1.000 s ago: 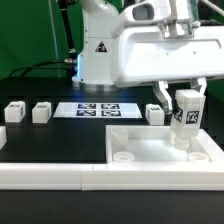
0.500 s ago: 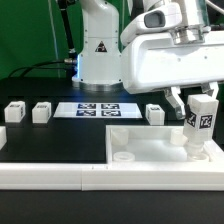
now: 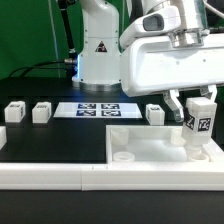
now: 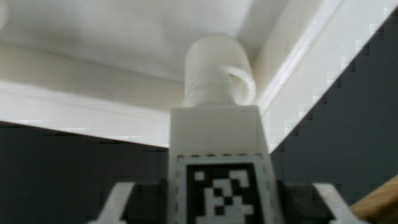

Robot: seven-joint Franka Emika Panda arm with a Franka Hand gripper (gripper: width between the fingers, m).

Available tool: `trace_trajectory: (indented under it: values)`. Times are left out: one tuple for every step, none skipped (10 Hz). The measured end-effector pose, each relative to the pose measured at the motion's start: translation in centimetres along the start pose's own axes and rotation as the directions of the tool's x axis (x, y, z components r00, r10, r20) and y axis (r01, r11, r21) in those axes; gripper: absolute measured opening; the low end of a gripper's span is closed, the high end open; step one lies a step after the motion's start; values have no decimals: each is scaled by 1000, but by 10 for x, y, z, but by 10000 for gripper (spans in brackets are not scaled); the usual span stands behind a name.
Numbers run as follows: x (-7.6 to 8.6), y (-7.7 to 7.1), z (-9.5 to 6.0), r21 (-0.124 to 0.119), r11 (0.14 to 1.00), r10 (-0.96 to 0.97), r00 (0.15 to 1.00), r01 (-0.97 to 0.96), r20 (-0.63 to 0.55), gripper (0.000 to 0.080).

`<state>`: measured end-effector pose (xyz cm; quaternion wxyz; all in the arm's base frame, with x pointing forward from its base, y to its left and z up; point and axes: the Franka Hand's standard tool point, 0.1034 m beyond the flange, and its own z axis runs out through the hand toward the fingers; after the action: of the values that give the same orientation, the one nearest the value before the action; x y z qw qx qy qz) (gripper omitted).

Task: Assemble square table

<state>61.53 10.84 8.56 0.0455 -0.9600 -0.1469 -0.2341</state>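
- At the exterior view's right, we're seeing the pincer (image 3: 200, 106) pinching the held leg (image 3: 202, 127), a stubby white piece, by its sides. The leg's tag is facing the camera.
- We're reading the held leg as upright, with its lower end sitting over the near-right corner of the square slab (image 3: 150, 150), inside the raised rim.
- From the wrist view we're seeing the leg's rounded tip (image 4: 215, 72) pointing into the slab's inner corner, where two rim walls are meeting.
- We're not able to tell whether the tip is seated in a hole or only touching the slab.
- We're seeing the fingers (image 4: 125, 206) as grey shapes on either side of the tagged leg body, close against it.
- The slab is lying flat on the black desk (image 3: 60, 140), filling the exterior view's right half. We're seeing a round boss (image 3: 122, 157) near its front-left corner.
- We're counting three loose legs on the desk. The far-left leg (image 3: 14, 110) and the second leg (image 3: 41, 111) are sitting just beside each other. The third leg (image 3: 154, 113) is sitting just behind the slab's back edge.
- The marker board (image 3: 97, 109) is lying flat between the second leg and the third leg, in front of the robot base (image 3: 98, 55).
- A long white L-shaped rail (image 3: 45, 172) is running along the desk's front.
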Motion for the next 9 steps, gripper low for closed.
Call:
trace_trajectory:
  values:
    - [1, -2, 1, 0, 1000, -2, 1000, 2, -6, 290]
    - [2, -3, 2, 1, 1000, -3, 1000, 4, -9, 290]
    - [0, -4, 4, 2, 1000, -3, 1000, 4, -7, 290]
    - [-2, -5, 6, 4, 1000, -4, 1000, 4, -2, 290]
    - [-3, -6, 7, 5, 1000, -4, 1000, 4, -1, 290]
    - [-4, -5, 8, 4, 1000, -4, 1000, 4, 2, 290]
    - [-7, -5, 10, 5, 1000, -2, 1000, 2, 6, 290]
    - [-9, -6, 13, 7, 1000, -2, 1000, 1, 10, 290]
    - [-8, -5, 14, 6, 1000, -1, 1000, 1, 4, 290]
